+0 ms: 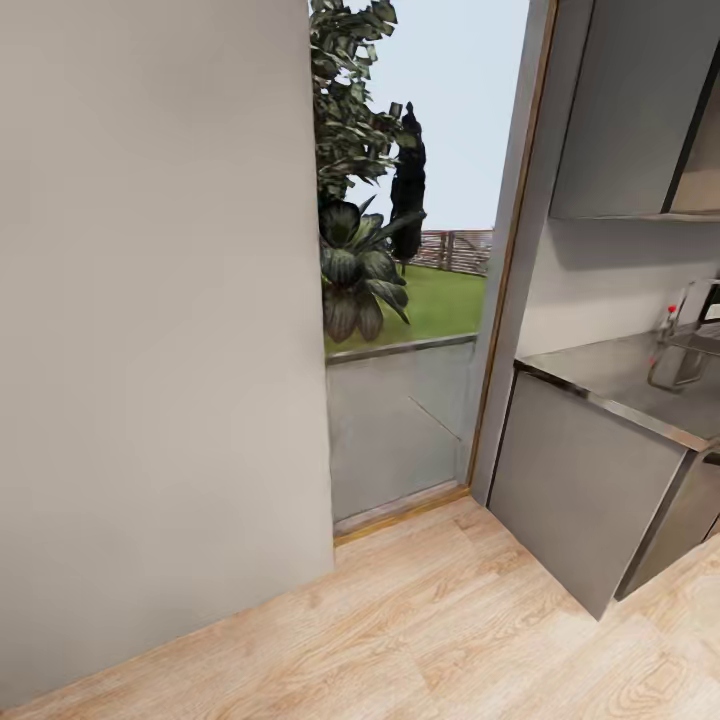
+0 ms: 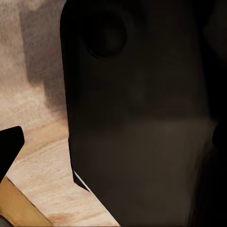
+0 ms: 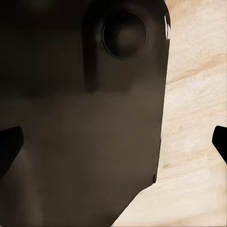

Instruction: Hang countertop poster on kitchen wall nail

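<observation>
The poster is out of view, and I can make out no nail on the plain pale grey wall (image 1: 150,300) at the left. An end of the kitchen countertop (image 1: 600,375) shows at the right of the head view, grey and reflective over dark cabinet fronts. My left gripper (image 2: 113,151) hangs over my own dark body and the wooden floor; one fingertip (image 2: 10,149) sits far out at the picture's edge, with nothing held. My right gripper (image 3: 113,146) is open and holds nothing, with a fingertip (image 3: 9,146) at each side edge.
A tap with a red knob (image 1: 670,320) stands at the inset sink on the worktop. A grey wall cabinet (image 1: 620,110) hangs above. Between wall and counter, a glazed doorway (image 1: 400,440) looks out on plants and lawn. Light wooden floor (image 1: 450,620) lies ahead.
</observation>
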### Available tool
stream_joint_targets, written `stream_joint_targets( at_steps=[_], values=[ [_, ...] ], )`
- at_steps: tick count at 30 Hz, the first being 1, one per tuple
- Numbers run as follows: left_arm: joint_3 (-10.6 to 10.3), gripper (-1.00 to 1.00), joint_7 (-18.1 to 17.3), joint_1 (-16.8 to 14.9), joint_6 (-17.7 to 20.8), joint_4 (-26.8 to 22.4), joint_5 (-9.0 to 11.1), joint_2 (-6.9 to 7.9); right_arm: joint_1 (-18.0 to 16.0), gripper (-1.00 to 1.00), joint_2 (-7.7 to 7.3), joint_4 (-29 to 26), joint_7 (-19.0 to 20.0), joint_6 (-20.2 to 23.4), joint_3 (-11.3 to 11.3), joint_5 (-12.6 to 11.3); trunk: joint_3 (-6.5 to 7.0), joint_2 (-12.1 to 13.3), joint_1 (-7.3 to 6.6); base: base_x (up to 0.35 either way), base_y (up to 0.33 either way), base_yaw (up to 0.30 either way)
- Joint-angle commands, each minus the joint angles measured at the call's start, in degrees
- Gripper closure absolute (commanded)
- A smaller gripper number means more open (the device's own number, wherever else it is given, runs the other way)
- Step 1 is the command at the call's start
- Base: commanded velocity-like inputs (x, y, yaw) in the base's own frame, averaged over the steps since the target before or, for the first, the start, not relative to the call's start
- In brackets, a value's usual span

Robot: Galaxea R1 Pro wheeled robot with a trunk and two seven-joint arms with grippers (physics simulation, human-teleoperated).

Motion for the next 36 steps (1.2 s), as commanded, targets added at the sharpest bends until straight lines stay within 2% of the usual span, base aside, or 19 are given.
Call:
stream_joint_targets(
  at_steps=[1, 4, 8, 22, 29, 30, 31, 36],
  values=[
    [0.0, -1.0, 0.0, 0.3, -0.3, -0.3, 0.0, -0.33, -0.3, -1.0, -0.33, -0.3, 0.0, -0.3, 0.1, -0.2, -0.03, 0.0, 0.0, 0.0, 0.0, 0.0],
    [-0.1, -1.0, 0.1, 1.3, -0.3, -1.3, 0.0, -1.14, -1.3, -1.0, -0.34, -1.0, 0.0, -0.5, 0.1, -0.2, -0.03, 0.0, 0.0, 0.0, 0.0, 0.0],
    [-0.1, -1.0, 0.1, 1.4, -0.3, -1.8, 0.0, -1.14, -2.5, -1.0, -0.34, -1.0, 0.0, -0.5, 0.1, -0.2, -0.03, 0.0, 0.0, 0.0, 0.0, 0.0],
    [-0.1, -1.0, 0.1, 1.3, -0.3, -1.8, 0.0, -1.14, -2.4, -1.0, -0.34, -0.9, 0.0, -0.5, 0.1, -0.2, -0.03, 0.0, 0.0, 0.0, 0.0, 0.0],
    [0.2, -1.0, 0.0, 1.5, -2.6, -4.0, -0.1, 0.74, -4.7, -1.0, -2.6, -3.2, -0.3, -2.7, -0.2, -0.2, -0.03, 0.0, 0.0, 0.0, 0.0, 0.0],
    [0.2, -1.0, 0.0, 1.5, -2.6, -40.8, -0.1, 0.75, -10.5, -1.0, -3.35, -16.4, -0.3, -15.7, -0.2, -0.2, -0.03, 0.0, 0.0, 0.0, 0.0, 0.0],
    [0.5, -1.0, -0.1, 1.5, -2.6, -42.1, 0.0, 0.93, -10.7, -1.0, -3.48, -16.8, -0.3, -16.3, -0.1, -0.2, -0.03, 0.0, 0.0, 0.0, 0.0, 0.0],
    [0.5, -1.0, -0.1, 1.5, -2.6, -42.1, 0.0, 1.03, -10.6, -1.0, -3.51, -16.6, -0.3, -16.3, 0.0, -0.2, -0.03, 0.0, 0.0, 0.0, 0.0, 0.0]
  ],
)
